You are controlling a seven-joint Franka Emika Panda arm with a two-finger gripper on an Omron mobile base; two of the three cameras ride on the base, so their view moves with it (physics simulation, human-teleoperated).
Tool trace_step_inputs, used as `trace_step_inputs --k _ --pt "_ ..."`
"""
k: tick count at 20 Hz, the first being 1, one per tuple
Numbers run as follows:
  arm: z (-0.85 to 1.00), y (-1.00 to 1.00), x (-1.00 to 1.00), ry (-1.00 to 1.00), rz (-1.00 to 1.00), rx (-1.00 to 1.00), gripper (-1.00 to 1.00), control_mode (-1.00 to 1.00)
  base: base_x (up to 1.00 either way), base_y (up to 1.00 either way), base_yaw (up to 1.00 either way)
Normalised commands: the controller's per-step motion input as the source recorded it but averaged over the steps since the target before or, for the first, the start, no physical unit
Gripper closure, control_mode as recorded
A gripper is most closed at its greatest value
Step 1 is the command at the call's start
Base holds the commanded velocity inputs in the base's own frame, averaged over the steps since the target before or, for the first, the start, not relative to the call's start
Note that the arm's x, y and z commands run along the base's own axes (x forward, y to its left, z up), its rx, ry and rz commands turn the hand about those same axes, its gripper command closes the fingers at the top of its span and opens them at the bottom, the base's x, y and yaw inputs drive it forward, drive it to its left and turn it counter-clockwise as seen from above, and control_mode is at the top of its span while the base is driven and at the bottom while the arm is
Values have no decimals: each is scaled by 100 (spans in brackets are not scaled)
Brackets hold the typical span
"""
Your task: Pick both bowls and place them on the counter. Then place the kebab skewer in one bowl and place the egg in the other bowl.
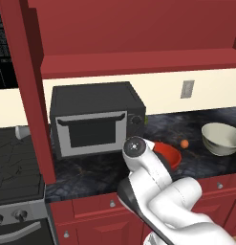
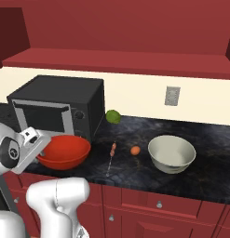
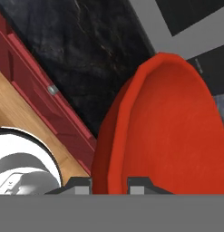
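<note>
My gripper (image 3: 109, 183) is shut on the near rim of the glossy red bowl (image 3: 172, 131). In the right base view the gripper (image 2: 41, 148) holds that bowl (image 2: 65, 151) low over the counter (image 2: 135, 179), just in front of the microwave; I cannot tell whether it touches the stone. The arm hides most of the red bowl (image 1: 168, 154) in the left base view. The cream-grey bowl (image 2: 171, 153) (image 1: 221, 139) stands upright on the counter to the right. Between the bowls lie the kebab skewer (image 2: 111, 155) and the small orange egg (image 2: 135, 150) (image 1: 185, 143).
A black microwave (image 2: 60, 109) (image 1: 95, 119) stands at the back left of the counter, with a green lime (image 2: 113, 116) beside it. A stove (image 1: 16, 167) lies left of a red cabinet post (image 1: 36, 95). Red upper cabinets hang overhead. Drawer fronts (image 2: 158, 202) run below.
</note>
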Motion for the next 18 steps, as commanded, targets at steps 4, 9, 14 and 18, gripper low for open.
trace_step_inputs --k 4,9,14,18 --pt "-29 -8 23 0 6 0 100 -100 0 0 0" --pt "-33 -9 15 0 5 0 100 -100 0 0 0" --pt "-39 -7 16 0 5 0 100 -100 0 0 0" --pt "-36 -9 14 0 3 1 100 -100 0 0 0"
